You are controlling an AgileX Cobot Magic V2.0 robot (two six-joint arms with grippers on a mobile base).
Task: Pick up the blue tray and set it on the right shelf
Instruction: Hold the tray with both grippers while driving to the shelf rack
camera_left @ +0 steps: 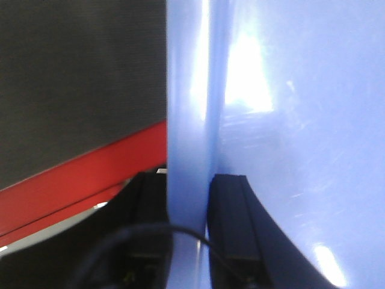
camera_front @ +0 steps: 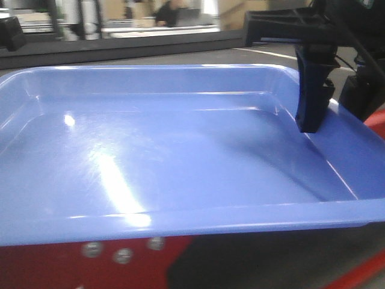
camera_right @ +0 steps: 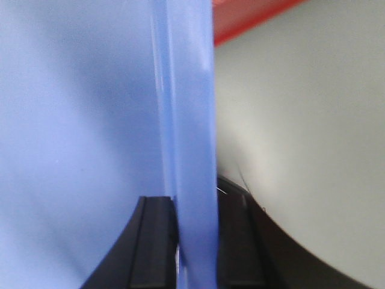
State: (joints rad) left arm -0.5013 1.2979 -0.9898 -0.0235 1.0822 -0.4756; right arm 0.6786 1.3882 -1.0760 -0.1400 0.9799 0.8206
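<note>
The blue tray fills the front view, empty, glossy and roughly level. My right gripper is shut on its right rim, with one black finger reaching down inside the tray. In the right wrist view the gripper pinches the rim of the tray between both pads. The left wrist view shows my left gripper shut the same way on the left rim of the tray. The left gripper is mostly outside the front view. The right shelf is out of view.
A black-topped table with a red edge lies under the tray's left side. A red panel with round bolts shows below the tray's front rim. Pale grey floor is beside the right rim. A person is far behind.
</note>
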